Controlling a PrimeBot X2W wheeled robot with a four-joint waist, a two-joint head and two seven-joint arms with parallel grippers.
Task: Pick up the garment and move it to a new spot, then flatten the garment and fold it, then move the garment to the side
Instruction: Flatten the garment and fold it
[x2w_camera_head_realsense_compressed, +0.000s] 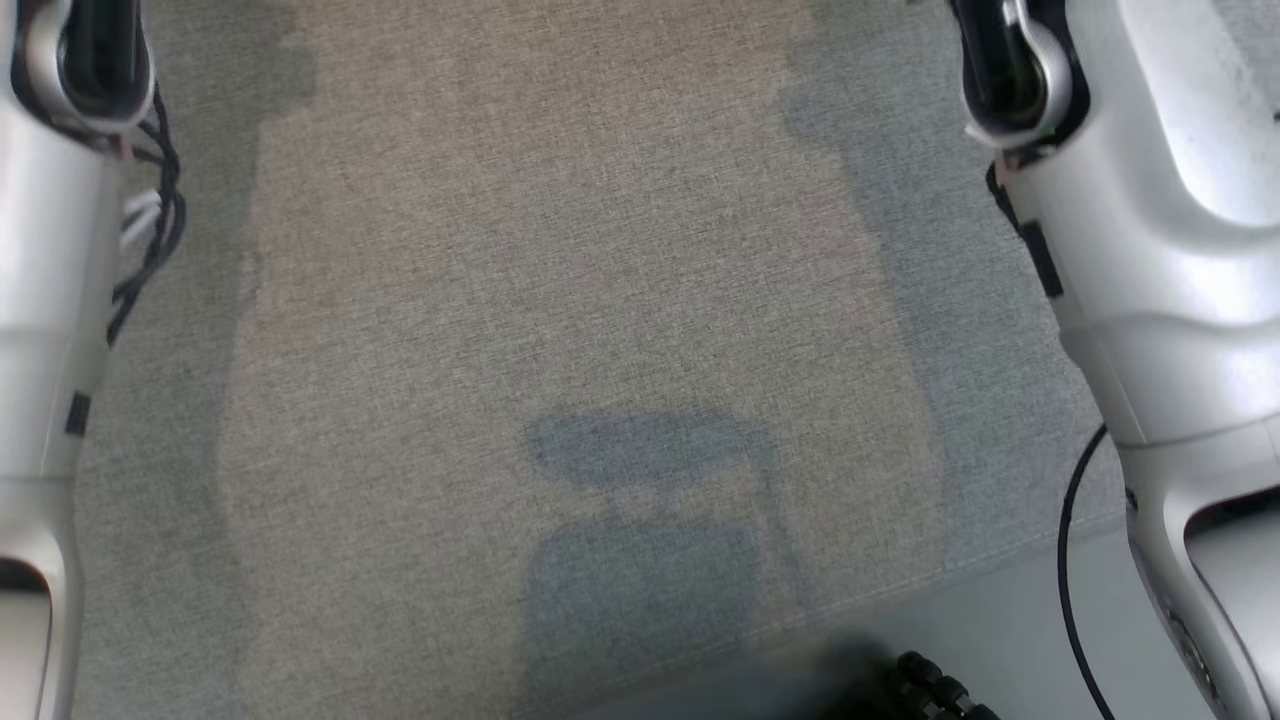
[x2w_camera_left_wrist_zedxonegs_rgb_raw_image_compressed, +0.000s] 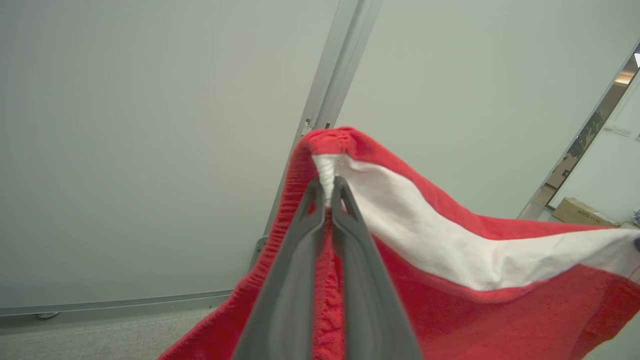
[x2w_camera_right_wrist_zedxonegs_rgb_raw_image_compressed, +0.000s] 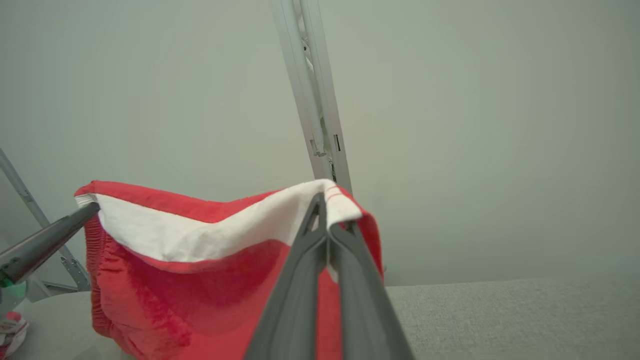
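Above the fabric surface (x2w_camera_head_realsense_compressed: 560, 300): garment (x2w_camera_right_wrist_zedxonegs_rgb_raw_image_compressed: 200, 280) hangs by its side edge.
Left tool (x2w_camera_left_wrist_zedxonegs_rgb_raw_image_compressed: 328, 197): clenched on one corner.
Right tool (x2w_camera_right_wrist_zedxonegs_rgb_raw_image_compressed: 325, 212): clenched on the other.
Method: we lower level, taut, opposite side first.

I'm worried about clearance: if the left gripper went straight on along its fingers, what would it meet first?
The left gripper is shut on the red-and-white garment, which folds over its tips; beyond, probably the metal upright on the pale wall, depth unclear.
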